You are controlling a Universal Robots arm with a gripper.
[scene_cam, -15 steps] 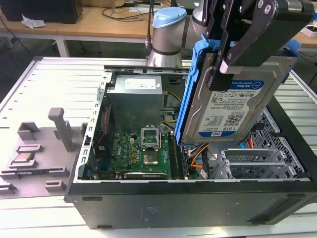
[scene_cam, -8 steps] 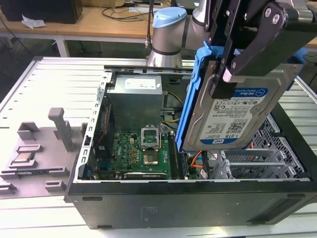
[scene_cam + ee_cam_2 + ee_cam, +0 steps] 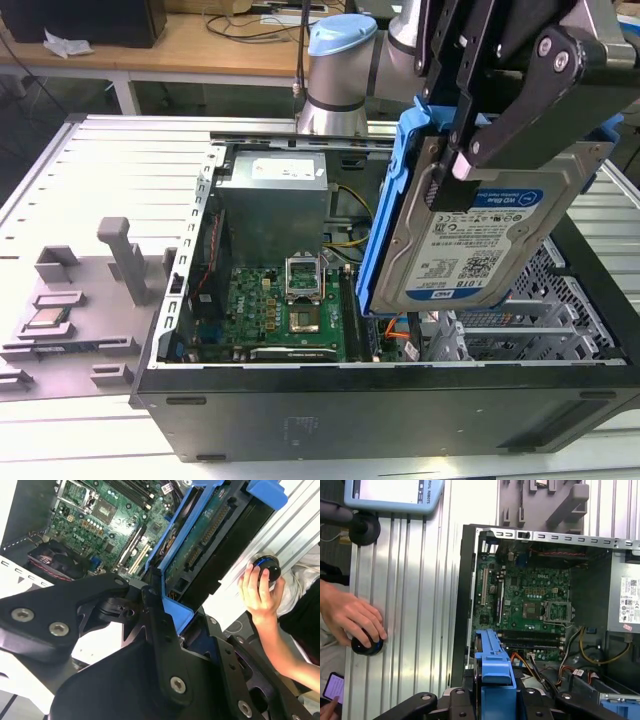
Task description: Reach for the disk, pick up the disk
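Your gripper pinches the disk by its upper edge, tilted above the open case. Its label shows barcodes; the print looks too fine to verify. In the second wrist view, a person's hand rests on a knob.

Light is even and bright, seemingly from overhead; shadows stay soft. In the exterior view the case interior is dim near its front wall, and the disk label shows mild glare. In the second wrist view the gripper is dark and soft; the table washes out white; the first wrist view is fairly sharp.
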